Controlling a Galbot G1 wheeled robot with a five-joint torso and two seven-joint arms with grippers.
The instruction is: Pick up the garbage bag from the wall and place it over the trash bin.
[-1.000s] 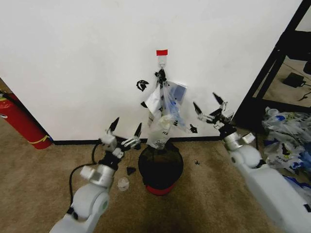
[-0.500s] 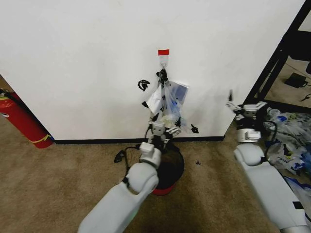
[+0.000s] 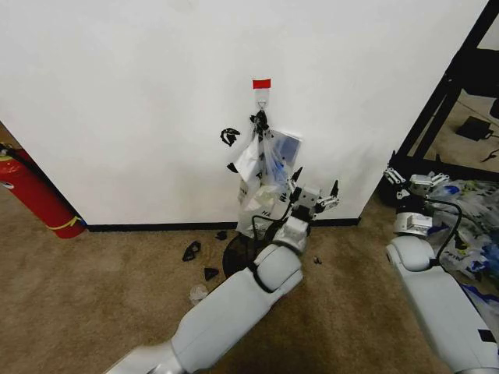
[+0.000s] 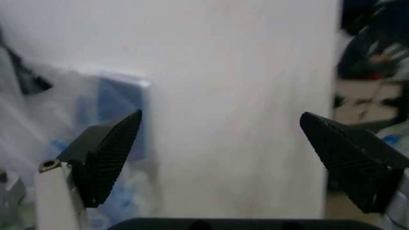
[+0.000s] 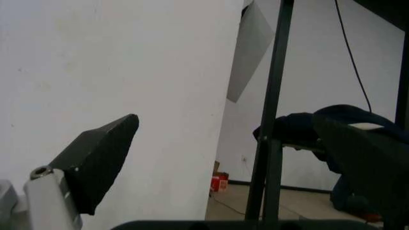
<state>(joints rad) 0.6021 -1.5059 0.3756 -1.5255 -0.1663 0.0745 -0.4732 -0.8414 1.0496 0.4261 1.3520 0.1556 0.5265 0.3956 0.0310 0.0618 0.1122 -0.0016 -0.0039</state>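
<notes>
The garbage bag [image 3: 267, 175] hangs from the hook on the wall [image 3: 117, 93], above the trash bin [image 3: 243, 254]. The left gripper [image 3: 314, 192] is spread wide just beside the garbage bag, holding nothing. The right gripper [image 3: 417, 184], also spread and empty, waits well apart from the garbage bag.

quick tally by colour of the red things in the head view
red tape strip on the wall: 1
red fire extinguisher by the left edge: 1
total: 2

brown carpet floor [image 3: 93, 288], trash bin [image 3: 236, 255], red fire extinguisher [image 3: 35, 196], black scraps [image 3: 191, 251]
</notes>
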